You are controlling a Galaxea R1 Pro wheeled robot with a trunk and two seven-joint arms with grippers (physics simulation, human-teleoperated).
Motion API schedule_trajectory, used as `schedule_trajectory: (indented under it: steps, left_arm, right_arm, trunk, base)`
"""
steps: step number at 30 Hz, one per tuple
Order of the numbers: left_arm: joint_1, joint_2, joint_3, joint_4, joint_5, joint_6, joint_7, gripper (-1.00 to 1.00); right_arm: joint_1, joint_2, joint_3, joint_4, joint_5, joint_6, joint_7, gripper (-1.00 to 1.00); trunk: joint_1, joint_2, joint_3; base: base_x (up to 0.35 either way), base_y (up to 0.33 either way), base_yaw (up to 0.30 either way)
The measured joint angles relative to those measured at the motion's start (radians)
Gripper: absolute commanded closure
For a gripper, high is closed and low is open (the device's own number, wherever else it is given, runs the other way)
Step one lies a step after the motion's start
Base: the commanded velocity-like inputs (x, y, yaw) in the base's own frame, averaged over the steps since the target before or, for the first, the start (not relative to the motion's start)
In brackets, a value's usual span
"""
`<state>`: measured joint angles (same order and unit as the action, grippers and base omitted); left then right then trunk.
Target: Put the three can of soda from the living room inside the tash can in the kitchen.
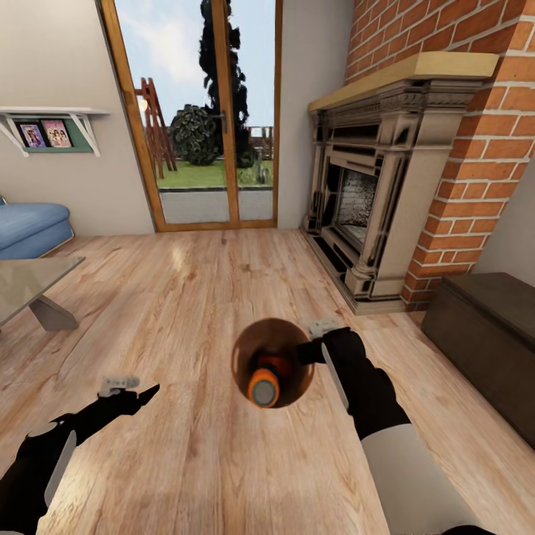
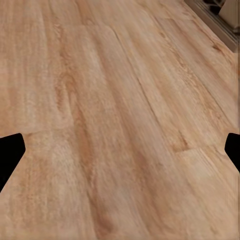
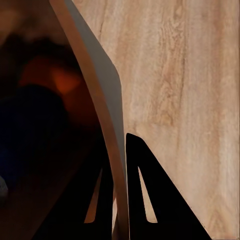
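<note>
The tash can [image 1: 247,348] is held up over the living room's wood floor right in front of me, seen from above with its glossy brown inside. A can of soda [image 1: 264,386], orange with a grey top, lies in it, and more orange shows behind it. My right gripper [image 1: 315,348] is shut on the bin's rim [image 3: 102,100], one finger inside and one finger [image 3: 155,200] outside. Along the right wrist view, blurred orange [image 3: 52,75] and dark blue shapes sit inside the bin. My left gripper [image 1: 140,394] hangs open over bare floor, its fingertips [image 2: 10,150] wide apart.
The stone fireplace [image 1: 371,200] and brick chimney [image 1: 468,148] rise at the right, with a dark chest [image 1: 490,334] near my right arm. A glass table [image 1: 30,286] and blue sofa [image 1: 30,223] stand at the left. Wood-framed glass doors [image 1: 200,111] are ahead.
</note>
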<state>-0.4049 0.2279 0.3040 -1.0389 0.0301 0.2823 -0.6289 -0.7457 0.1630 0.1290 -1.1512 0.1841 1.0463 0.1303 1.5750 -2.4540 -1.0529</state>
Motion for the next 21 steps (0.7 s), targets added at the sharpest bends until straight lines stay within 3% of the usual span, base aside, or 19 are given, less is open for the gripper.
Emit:
schedule_trajectory:
  steps: [15, 21]
  left_arm:
    - [0.003, -0.012, 0.000, 0.080, 0.002, -0.078, 0.003, -1.00]
    - [0.003, -0.012, 0.000, 0.088, 0.000, -0.086, 0.003, -1.00]
  right_arm:
    - [-0.003, -0.003, -0.015, 0.075, -0.011, 0.000, 0.001, 1.00]
    - [-0.006, -0.011, -0.071, 0.118, -0.003, 0.000, 0.000, 1.00]
  trunk:
    - [0.000, 0.000, 0.000]
    - [0.011, -0.021, -0.009]
  base:
    - [0.000, 0.000, 0.000]
    - [0.000, 0.000, 0.000]
